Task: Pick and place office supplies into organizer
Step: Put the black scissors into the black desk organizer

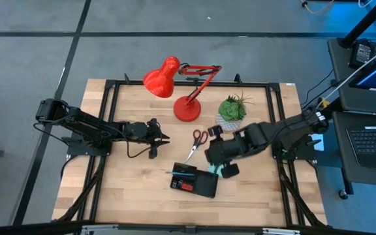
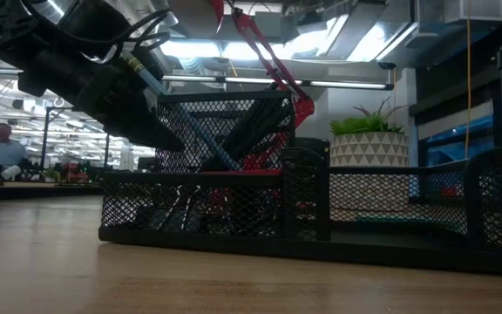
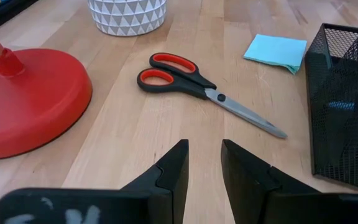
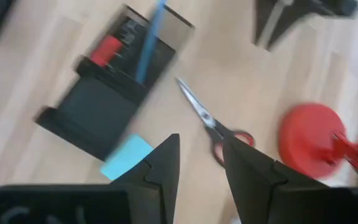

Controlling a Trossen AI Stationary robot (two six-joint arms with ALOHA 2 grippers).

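high view: the pale wood-plank table [image 1: 129,189] carries a black wire-mesh organizer [image 1: 193,180], a shallow rectangular tray with a taller cup section at one end; a thin blue pen [image 4: 149,38] stands slanted in that cup and a small red piece [image 4: 106,50] lies in a compartment beside it. the red-handled scissors [image 3: 204,93], steel blades closed, lie flat on the bare wood between the organizer and the glossy round base of the red desk lamp [image 1: 187,108]. a light blue square sticky-note pad [image 3: 276,51] lies flat on the table just beside the organizer's mesh wall. the right claw [image 4: 201,162] hangs above the pad and tray, its dark wedge fingers a little apart and holding nothing. the left claw [image 3: 204,165] hovers low over the wood, pointed toward the scissors, fingers slightly parted and empty. a green plant in a white patterned pot [image 1: 230,112] stands near the lamp.
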